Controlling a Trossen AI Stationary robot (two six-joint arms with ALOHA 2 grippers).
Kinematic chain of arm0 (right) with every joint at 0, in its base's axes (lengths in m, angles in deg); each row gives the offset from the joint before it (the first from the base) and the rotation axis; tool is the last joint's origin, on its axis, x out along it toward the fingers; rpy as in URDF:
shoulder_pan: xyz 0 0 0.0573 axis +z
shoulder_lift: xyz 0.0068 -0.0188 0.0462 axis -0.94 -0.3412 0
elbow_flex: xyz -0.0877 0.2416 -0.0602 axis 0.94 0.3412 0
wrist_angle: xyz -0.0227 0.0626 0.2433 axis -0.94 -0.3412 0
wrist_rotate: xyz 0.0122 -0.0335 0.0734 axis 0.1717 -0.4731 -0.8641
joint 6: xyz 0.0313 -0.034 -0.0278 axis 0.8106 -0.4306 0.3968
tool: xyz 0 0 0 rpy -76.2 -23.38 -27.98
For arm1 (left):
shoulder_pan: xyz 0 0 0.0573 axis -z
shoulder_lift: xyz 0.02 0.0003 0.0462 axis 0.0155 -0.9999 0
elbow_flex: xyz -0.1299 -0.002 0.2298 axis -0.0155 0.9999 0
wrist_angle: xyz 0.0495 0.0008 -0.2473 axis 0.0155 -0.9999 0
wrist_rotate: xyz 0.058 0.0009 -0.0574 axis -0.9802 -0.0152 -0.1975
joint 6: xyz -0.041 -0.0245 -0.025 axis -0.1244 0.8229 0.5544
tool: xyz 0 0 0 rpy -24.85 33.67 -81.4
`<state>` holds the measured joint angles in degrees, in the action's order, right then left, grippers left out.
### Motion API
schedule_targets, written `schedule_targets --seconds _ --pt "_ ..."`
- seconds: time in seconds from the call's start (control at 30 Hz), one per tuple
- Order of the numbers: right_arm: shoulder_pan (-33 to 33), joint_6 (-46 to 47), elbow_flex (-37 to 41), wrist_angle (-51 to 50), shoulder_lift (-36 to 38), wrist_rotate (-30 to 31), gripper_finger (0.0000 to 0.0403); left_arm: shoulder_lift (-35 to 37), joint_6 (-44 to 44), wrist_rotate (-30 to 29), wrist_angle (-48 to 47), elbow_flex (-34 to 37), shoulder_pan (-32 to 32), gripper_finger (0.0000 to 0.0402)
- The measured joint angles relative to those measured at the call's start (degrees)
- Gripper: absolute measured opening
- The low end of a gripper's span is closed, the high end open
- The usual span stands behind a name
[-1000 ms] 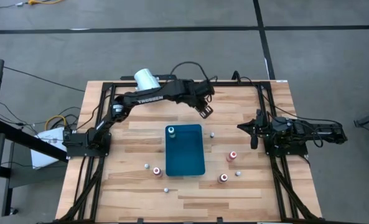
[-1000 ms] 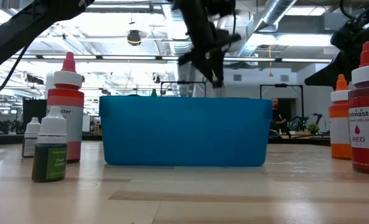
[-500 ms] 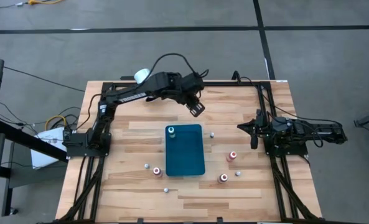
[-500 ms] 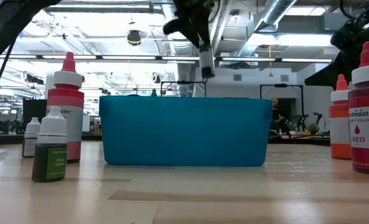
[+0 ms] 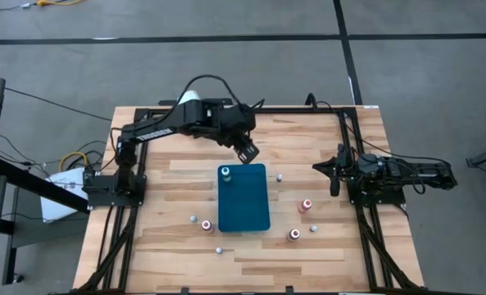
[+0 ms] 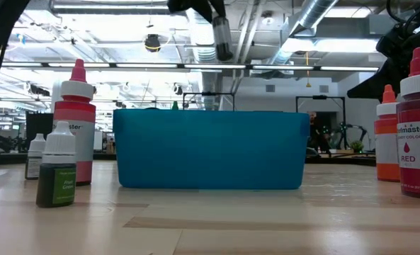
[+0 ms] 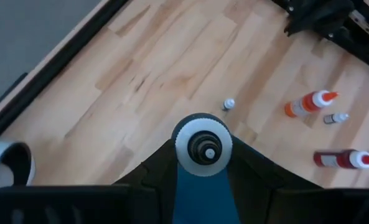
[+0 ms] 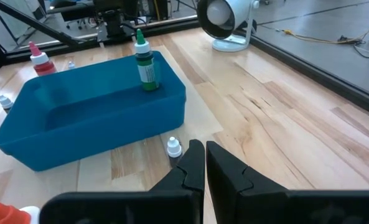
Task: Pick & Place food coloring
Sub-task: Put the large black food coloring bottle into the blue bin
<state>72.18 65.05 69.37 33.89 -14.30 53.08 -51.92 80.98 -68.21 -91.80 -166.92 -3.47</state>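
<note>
In left gripper point(image 7: 203, 163): white-capped food coloring bottle point(image 7: 203, 142).

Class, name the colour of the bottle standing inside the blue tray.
Green bottle, teal-green cap; the right wrist view shows it best.

In the low view, the dark red plastic bottle with a white cap point(image 6: 416, 138) at the right edge carries dark lettering on a white label: the cut-off word "master" with smaller "COLOR" beneath it, then "RED" under a red drop sign. The small dark green bottle with a white cap point(image 6: 57, 173) at the left carries pale print too small to read. The taller bottle at the left also shows the end of the word "master".
</note>
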Motion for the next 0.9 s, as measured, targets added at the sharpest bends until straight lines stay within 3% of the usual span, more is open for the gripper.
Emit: schedule_targets --seconds 0.27,0.67,0.9 --pt "0.0 0.0 0.0 0.0 0.0 0.0 0.0007 1.2 5.4 -1.3 -4.4 0.0 4.6 0.0113" --pt "0.0 0.0 0.0 0.0 0.0 0.0 0.0007 2.0 17.0 -11.1 -10.9 0.0 13.4 0.0112" --pt "0.0 0.0 0.0 0.0 0.0 0.0 0.0007 2.0 23.2 -13.7 -12.1 0.0 17.2 0.0111"
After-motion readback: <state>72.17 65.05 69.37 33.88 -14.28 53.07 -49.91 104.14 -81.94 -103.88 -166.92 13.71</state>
